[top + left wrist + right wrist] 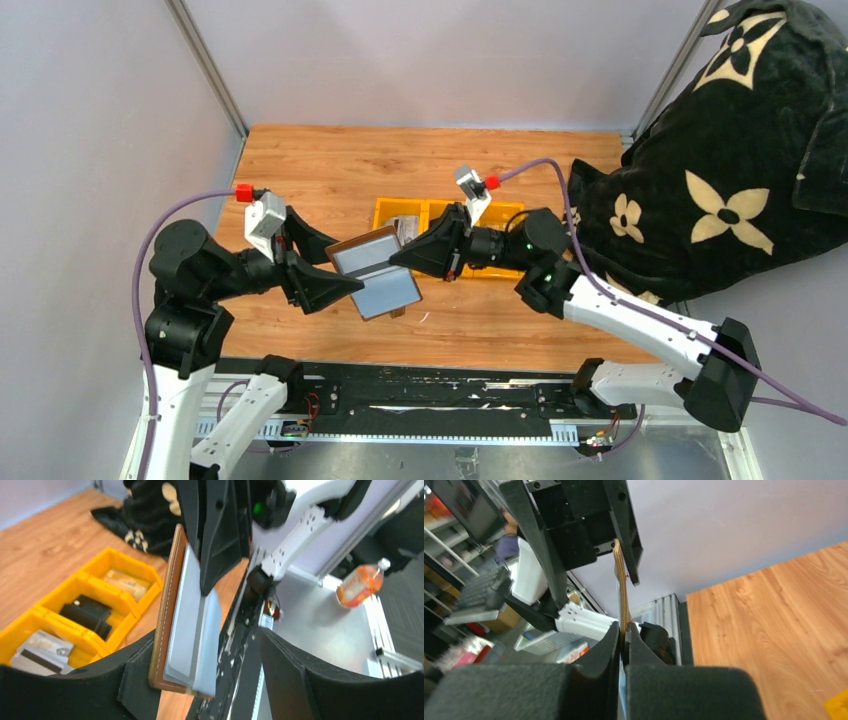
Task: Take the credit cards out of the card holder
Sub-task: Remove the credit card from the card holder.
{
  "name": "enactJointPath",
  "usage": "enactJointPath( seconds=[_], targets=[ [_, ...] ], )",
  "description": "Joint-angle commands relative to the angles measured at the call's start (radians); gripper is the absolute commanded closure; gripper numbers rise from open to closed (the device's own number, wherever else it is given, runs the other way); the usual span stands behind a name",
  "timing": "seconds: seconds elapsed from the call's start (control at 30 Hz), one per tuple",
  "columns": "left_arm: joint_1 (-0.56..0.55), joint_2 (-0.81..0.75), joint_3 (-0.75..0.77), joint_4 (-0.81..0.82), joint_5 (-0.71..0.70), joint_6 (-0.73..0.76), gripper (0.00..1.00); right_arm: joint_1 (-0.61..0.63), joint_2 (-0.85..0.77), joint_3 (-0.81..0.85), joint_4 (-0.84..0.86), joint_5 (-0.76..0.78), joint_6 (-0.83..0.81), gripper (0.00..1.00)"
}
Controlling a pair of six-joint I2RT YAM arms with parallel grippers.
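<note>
At the right gripper (622,632), we saw the jaws pinched shut on the brown edge of the card holder (385,290). They carried it unfolded above the table (330,160), so that its grey slots lay open to reach. Our left gripper (205,660) stood spread, a finger on either side of the holder without clamping it, probably placed to grip it. Credit cards (87,615) lay in the yellow bin (100,562) beyond; whether any sat in the slots, we could not tell.

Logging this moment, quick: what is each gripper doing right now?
Left gripper: jaws open, one on either side of the wallet, not clamping it.
Right gripper: shut on the wallet's edge.
</note>
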Motion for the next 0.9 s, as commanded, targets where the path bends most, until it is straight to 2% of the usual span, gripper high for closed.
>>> enactJointPath(
  seconds=[0.0, 0.13, 0.23, 0.37, 0.6, 0.77, 0.87],
  targets=[
    [-0.001, 0.038, 0.035, -0.284, 0.089, 0.265, 0.31, -0.006, -0.018, 0.237, -0.634, -0.145, -0.304, 1.00],
    [-0.003, 0.046, 0.002, -0.299, 0.147, 0.297, 0.41, -0.001, 0.061, 0.431, -1.038, -0.206, -0.497, 1.00],
    [-0.003, 0.053, -0.032, -0.297, 0.170, 0.300, 0.48, 0.021, 0.110, 0.535, -1.182, -0.213, -0.592, 1.00],
    [-0.005, 0.072, -0.095, -0.304, 0.218, 0.295, 0.51, 0.053, 0.193, 0.669, -1.364, -0.196, -0.683, 1.00],
    [-0.053, 0.099, -0.151, -0.302, 0.223, 0.295, 0.56, 0.100, 0.290, 0.792, -1.508, -0.169, -0.769, 1.00],
    [-0.071, 0.110, -0.173, -0.306, 0.204, 0.300, 0.74, 0.130, 0.334, 0.855, -1.515, -0.182, -0.778, 1.00],
    [-0.093, 0.112, -0.199, -0.307, 0.208, 0.300, 0.73, 0.140, 0.369, 0.899, -1.514, -0.191, -0.779, 1.00]
  ],
)
